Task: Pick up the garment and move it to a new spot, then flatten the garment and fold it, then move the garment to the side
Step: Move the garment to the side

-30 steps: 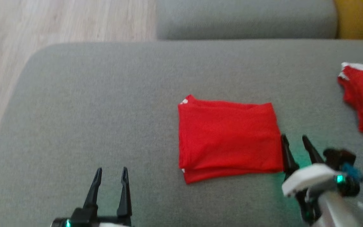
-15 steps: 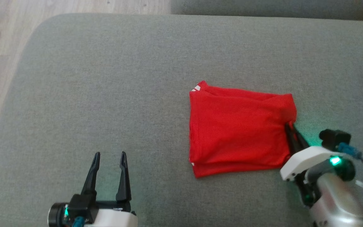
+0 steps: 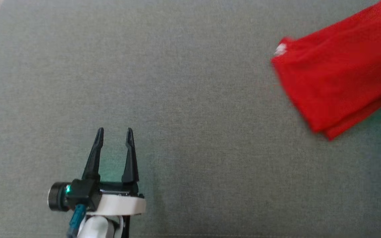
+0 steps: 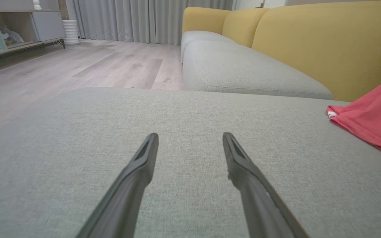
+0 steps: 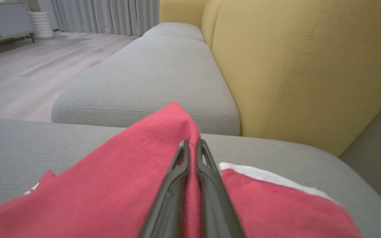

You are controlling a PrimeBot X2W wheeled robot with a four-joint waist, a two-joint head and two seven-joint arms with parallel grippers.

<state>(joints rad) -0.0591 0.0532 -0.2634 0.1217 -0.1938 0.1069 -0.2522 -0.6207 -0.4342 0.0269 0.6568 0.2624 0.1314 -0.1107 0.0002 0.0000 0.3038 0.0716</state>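
The folded red garment hangs tilted at the head view's upper right, one end raised off the grey sofa seat. In the right wrist view my right gripper is shut on a fold of the garment, red cloth pinched between its fingers. My left gripper stands open at the lower left over bare cushion, well apart from the garment. In the left wrist view its fingers are spread with nothing between them, and the garment lies to the right.
A second red garment with white trim lies on the seat just right of my right gripper. Yellow backrests rise behind the seat. Another grey cushion extends beyond. Wooden floor and a low cabinet lie to the left.
My right gripper closed on the garment's right edge and lifted it, so the garment now hangs tilted. The head camera has shifted. The left gripper stays open.
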